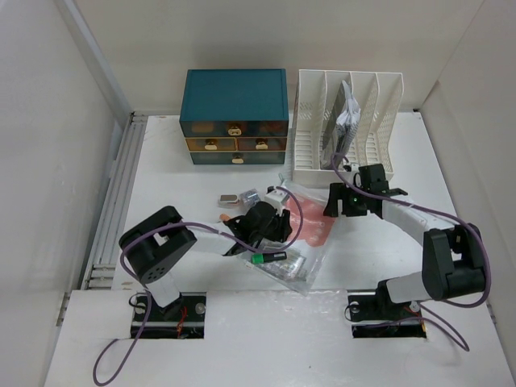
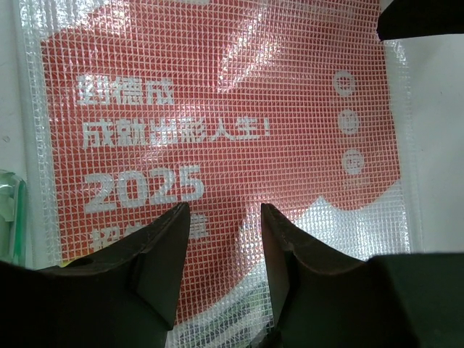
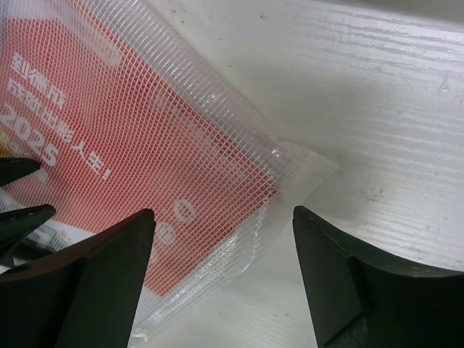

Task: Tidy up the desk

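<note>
Hovering over the mesh pouch (image 1: 316, 230) lying on the rigid desk (image 1: 419, 165), with left gripper (image 2: 223, 210) half parted, right gripper (image 3: 223, 214) spread wide, both seemingly empty; judging pouch light, floppy, slick, best pinching its corner

Mesh pouch (image 1: 313, 230) partly hidden under left hand (image 1: 274, 222); nearby small items (image 1: 231, 200) unidentifiable.

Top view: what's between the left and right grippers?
A clear mesh pouch holding a red printed sheet lies on the desk between the left gripper and right gripper, clearest in the top view; both wrist views face it.
</note>
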{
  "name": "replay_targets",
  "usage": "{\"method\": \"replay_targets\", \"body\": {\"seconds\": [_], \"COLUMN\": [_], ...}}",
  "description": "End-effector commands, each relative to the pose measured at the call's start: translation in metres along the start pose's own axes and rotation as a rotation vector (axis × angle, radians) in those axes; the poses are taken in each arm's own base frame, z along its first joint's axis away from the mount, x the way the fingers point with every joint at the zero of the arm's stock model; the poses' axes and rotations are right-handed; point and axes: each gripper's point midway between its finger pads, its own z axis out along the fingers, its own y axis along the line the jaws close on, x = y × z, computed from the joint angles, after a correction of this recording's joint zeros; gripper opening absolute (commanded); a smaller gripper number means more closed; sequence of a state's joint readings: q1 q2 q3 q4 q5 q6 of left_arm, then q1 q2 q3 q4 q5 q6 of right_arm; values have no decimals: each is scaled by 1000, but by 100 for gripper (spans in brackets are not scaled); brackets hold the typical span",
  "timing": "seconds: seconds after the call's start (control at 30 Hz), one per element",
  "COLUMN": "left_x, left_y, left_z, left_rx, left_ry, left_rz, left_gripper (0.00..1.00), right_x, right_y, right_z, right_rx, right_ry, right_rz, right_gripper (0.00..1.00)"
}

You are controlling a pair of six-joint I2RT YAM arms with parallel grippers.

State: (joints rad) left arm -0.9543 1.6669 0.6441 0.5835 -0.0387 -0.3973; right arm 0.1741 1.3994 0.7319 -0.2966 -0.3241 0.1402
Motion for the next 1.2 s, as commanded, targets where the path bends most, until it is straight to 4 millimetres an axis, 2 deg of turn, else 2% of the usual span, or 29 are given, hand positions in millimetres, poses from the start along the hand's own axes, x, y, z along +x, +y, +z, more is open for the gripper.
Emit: {"method": "replay_targets", "body": {"seconds": [0.0,0.37,0.73,0.8,0.83,0.87,0.97,1.0,1.17], "left_x": [-23,-22,-19,-9,-13,-8,0,-5,-2], "left_y": [-15,-17,-21,-20,-22,-20,-22,-25,-31], "left_z": [4,15,21,25,25,27,34,35,44], "left_rx": [37,44,67,73,77,71,90,96,123], "left_ry": [-66,-59,-46,-16,-23,-13,14,3,25], "left_rz": [-19,-19,-18,-16,-16,-15,-14,-15,-14], "left_gripper": [41,41,41,41,41,41,39,39,38], "right_x": [-11,7,30,36,36,40,38,38,33], "right_y": [1,-14,-5,-2,0,0,7,8,16], "right_z": [-3,3,27,32,31,33,32,31,26], "right_rx": [4,-3,-124,-157,-166,-173,-216,-225,-267], "right_ry": [-30,8,112,139,140,153,150,151,136], "right_rz": [17,114,171,183,184,191,180,180,163], "right_gripper": [82,82,82,78,78,76,71,69,57]}}
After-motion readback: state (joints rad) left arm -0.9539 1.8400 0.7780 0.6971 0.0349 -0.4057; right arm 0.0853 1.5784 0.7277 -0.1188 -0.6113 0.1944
